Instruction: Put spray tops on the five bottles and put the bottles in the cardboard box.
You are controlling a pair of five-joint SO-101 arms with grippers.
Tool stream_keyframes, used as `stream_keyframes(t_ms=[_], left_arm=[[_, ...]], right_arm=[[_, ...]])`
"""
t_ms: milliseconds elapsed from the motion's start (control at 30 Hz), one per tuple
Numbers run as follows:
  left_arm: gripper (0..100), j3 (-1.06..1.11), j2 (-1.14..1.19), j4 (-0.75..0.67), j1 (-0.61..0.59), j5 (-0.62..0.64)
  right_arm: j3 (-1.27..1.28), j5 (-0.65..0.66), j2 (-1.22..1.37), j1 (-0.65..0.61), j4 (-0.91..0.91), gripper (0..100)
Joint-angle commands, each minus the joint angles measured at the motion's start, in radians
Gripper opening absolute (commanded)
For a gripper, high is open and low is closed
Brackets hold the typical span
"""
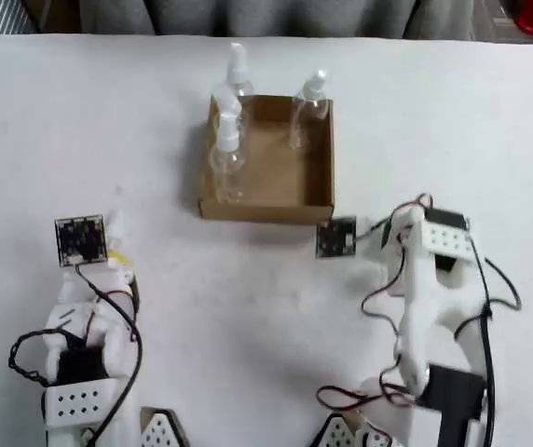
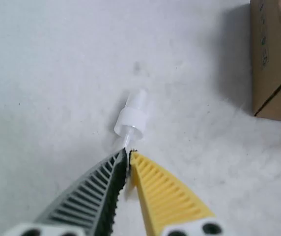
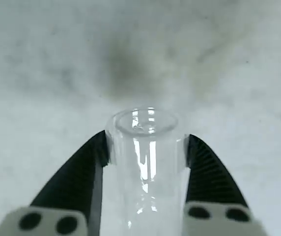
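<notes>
My left gripper point(image 2: 128, 153) rests low on the white table point(image 1: 266, 307), shut on the thin stem of a white spray top point(image 2: 132, 117) that lies flat just past the fingertips. Between the black fingers of my right gripper point(image 3: 145, 147) stands a clear bottle point(image 3: 145, 142) with an open, uncapped neck; the gripper is shut on it. The cardboard box point(image 1: 266, 207) sits at the table's middle back. Capped bottles stand in it at the left point(image 1: 226, 149) and right point(image 1: 309, 107), and another capped bottle point(image 1: 238, 70) stands at its far edge.
The left arm point(image 1: 85, 326) is at the front left and the right arm point(image 1: 425, 270) at the front right, both trailing loose wires. A corner of the box point(image 2: 273, 64) shows in the left wrist view. White table stretches between the arms and the box.
</notes>
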Motion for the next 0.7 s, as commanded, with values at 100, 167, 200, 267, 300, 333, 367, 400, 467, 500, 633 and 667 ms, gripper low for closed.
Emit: stream_keyframes(t_ms=[100, 167, 200, 267, 300, 333, 367, 400, 467, 500, 633, 667], left_arm=[[2, -0.005, -0.012, -0.026, -0.008, -0.011], [2, -0.005, -0.012, -0.026, -0.008, -0.011], [2, -0.005, -0.012, -0.026, -0.008, -0.011], [2, -0.005, -0.012, -0.026, -0.010, -0.011], [2, -0.005, -0.012, -0.026, -0.010, -0.011], [2, -0.005, -0.012, -0.026, -0.012, -0.011], [2, -0.005, -0.012, -0.026, -0.012, -0.011], [2, -0.005, -0.012, -0.026, -0.012, -0.011], [2, -0.005, -0.012, -0.026, -0.012, -0.011], [2, -0.005, -0.012, -0.026, -0.012, -0.011], [2, -0.005, -0.012, -0.026, -0.012, -0.011], [2, -0.005, -0.012, -0.026, -0.012, -0.011]], right_arm=[[0.041, 0.018, -0.160, -0.008, 0.010, 35.8], [0.041, 0.018, -0.196, -0.004, 0.012, 34.8], [0.041, 0.018, -0.213, 0.002, 0.013, 33.8], [0.041, 0.012, -0.245, 0.013, 0.013, 31.7], [0.040, -0.014, -0.260, 0.016, 0.013, 30.7], [0.040, -0.054, -0.278, 0.016, 0.013, 29.3], [0.040, -0.098, -0.298, 0.018, 0.013, 27.7], [0.040, -0.147, -0.323, 0.018, 0.015, 25.5], [0.038, -0.264, -0.377, 0.018, 0.013, 19.7], [0.031, -0.331, -0.409, 0.018, 0.013, 16.0], [-0.005, -0.652, -0.516, 0.051, 0.051, 2.2], [-0.021, -0.715, -0.535, 0.064, 0.079, 1.0]])
